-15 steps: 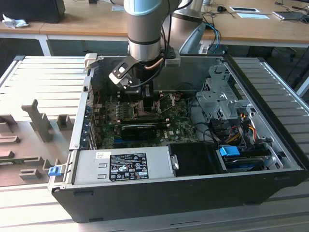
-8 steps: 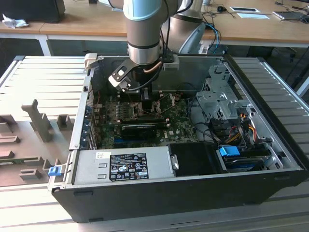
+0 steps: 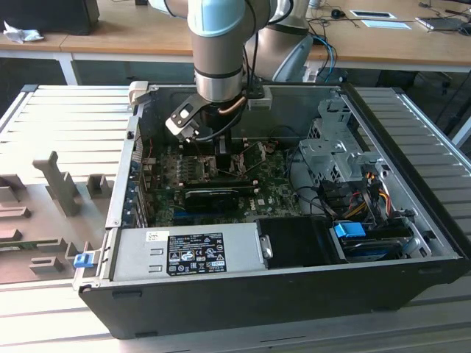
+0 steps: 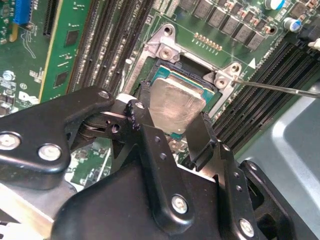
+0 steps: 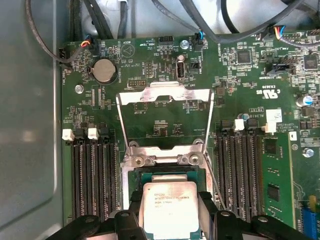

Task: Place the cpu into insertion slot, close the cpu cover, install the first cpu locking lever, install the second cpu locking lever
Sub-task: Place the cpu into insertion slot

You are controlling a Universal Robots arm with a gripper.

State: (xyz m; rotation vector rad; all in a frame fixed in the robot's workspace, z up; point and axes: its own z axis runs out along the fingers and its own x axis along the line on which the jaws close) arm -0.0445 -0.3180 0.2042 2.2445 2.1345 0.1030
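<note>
Inside the open computer case (image 3: pixel 221 305) on a ribbed metal table (image 3: pixel 59 118), desks (image 3: pixel 110 40) behind, I see the gripper (image 4: pixel 174 114) clamped on the cpu (image 4: pixel 177 97), which is face up at the insertion slot (image 4: pixel 165 52), with the cpu cover (image 5: pixel 165 95) raised.

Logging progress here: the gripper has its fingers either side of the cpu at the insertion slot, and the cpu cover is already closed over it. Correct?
Not quite. The cpu cover is open, swung back off the insertion slot, as the first wrist view shows. The rest stands: the gripper has its fingers either side of the cpu at the slot.
</note>
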